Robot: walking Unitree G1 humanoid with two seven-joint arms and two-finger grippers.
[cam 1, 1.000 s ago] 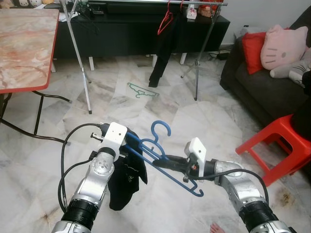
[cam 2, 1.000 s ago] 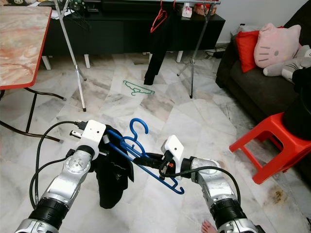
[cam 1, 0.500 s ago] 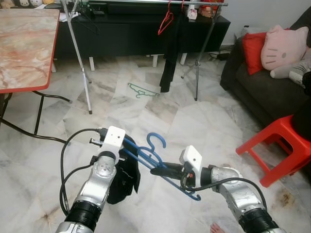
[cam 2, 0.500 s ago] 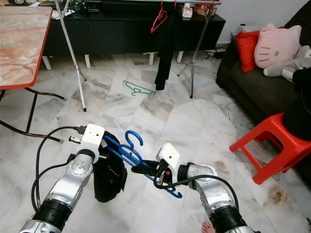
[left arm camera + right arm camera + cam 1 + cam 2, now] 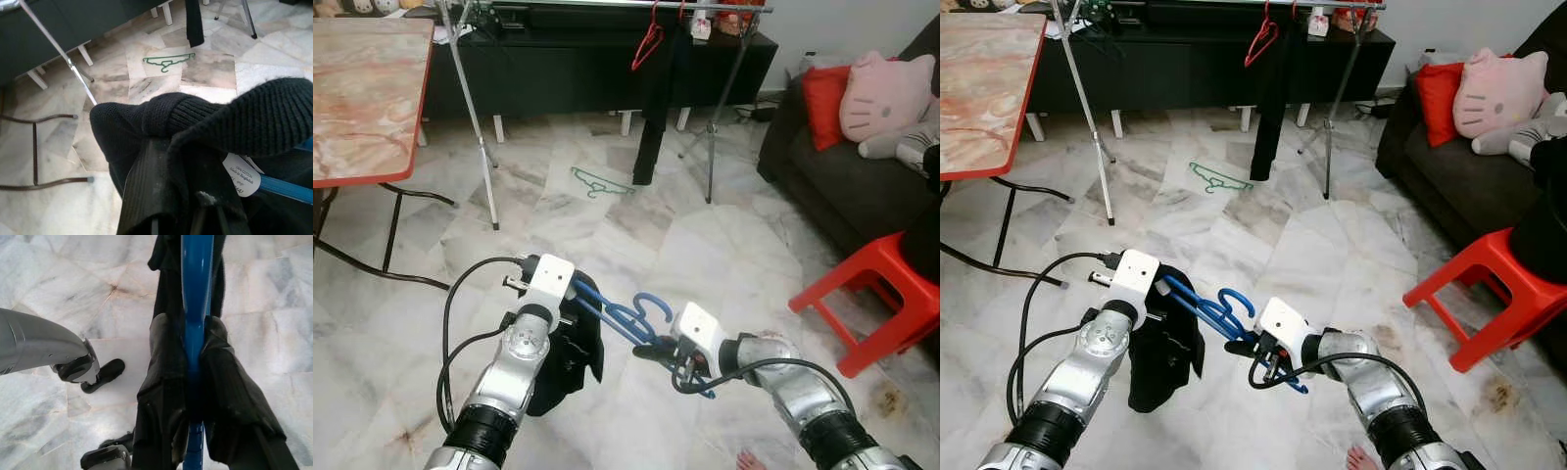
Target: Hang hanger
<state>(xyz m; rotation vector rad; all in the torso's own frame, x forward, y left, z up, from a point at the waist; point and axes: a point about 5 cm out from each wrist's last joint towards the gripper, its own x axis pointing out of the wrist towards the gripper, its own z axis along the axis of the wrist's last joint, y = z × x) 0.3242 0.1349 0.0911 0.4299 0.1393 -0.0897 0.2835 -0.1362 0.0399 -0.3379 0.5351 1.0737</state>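
I cannot see the left gripper's [image 5: 166,215] fingertips: in its wrist view the black garment [image 5: 570,352] is bunched over the black fingers, so I cannot tell whether they are spread or pressed together. The top of the clothes rack [image 5: 475,117] is cut off at the frame edge, and the dark sofa [image 5: 847,186] runs out of the picture on the right. Working down in size, I have the marble-topped table [image 5: 362,98] with its red edge at far left, the sofa with a pink cat cushion [image 5: 886,93] and a red cushion [image 5: 822,98], the low black cabinet [image 5: 597,59] behind the rack, and a red plastic stool [image 5: 876,294] just beside my right arm. A dark garment [image 5: 656,108] and a red hanger [image 5: 648,44] hang from the rail, and a green hanger [image 5: 602,183] lies flat on the marble floor [image 5: 607,245] between the rack's legs, well apart from my arms. Both silver arms reach forward and inward, high over the floor. The blue hanger [image 5: 626,318] is held in the air between them, its hook pointing up, with the black garment draped over its left end by my left wrist. The right gripper [image 5: 193,396] is pinching the blue hanger's bar, one finger pressed against each side.
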